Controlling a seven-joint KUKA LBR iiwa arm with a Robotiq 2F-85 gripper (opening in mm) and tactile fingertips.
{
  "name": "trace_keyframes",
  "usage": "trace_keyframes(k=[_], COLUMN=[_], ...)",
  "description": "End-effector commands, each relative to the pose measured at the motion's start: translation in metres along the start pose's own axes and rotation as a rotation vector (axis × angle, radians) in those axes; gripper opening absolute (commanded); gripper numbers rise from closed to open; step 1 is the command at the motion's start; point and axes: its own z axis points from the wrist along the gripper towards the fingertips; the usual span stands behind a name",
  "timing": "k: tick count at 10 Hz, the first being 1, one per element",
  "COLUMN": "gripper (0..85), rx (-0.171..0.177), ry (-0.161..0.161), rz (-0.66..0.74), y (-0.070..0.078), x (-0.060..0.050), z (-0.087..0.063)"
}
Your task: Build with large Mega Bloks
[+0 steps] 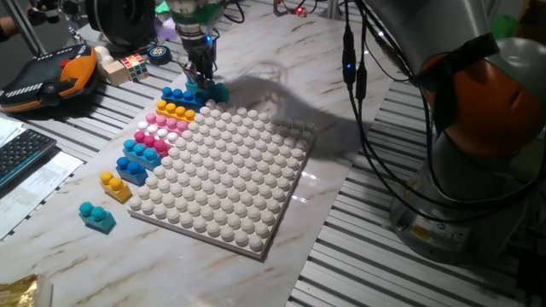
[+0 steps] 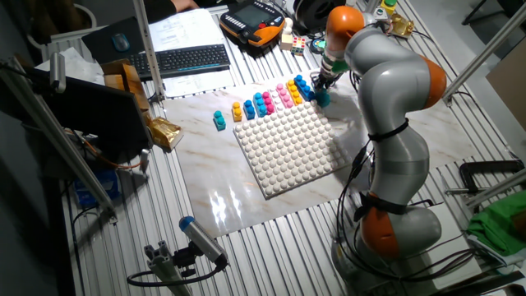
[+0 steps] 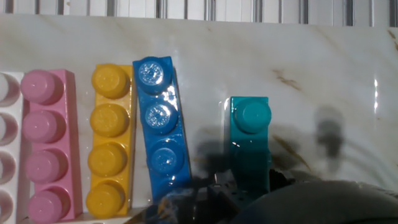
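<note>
A teal Mega Blok (image 3: 250,134) lies on the marble table just past the far corner of the white baseplate (image 1: 230,170). My gripper (image 3: 249,183) stands over it, with a finger against each side, shut on it; only one stud shows. Left of it lie a blue brick (image 3: 158,130), a yellow-orange brick (image 3: 109,137) and a pink brick (image 3: 46,146). In one fixed view my gripper (image 1: 203,78) is on the teal brick (image 1: 215,90). More bricks line the plate's left edge: light blue (image 1: 141,153), yellow (image 1: 115,186) and a loose teal one (image 1: 96,216).
A small puzzle cube (image 1: 132,64), an orange teach pendant (image 1: 47,77) and a keyboard (image 1: 21,153) sit left of the work area. The arm's base (image 2: 394,230) stands at the table's right side. Slatted metal surrounds the marble slab.
</note>
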Motion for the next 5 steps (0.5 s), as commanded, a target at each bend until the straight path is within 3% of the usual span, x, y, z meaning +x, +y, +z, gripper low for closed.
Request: trace_keyframes(k=[1, 5], gripper=[37.3, 38.0], rx=[0.001, 0.012], ry=[0.004, 0.005], rz=[-0.002, -0.014], y=[-0.0001, -0.0001], x=[0.0, 0.0], z=[0.0, 0.0])
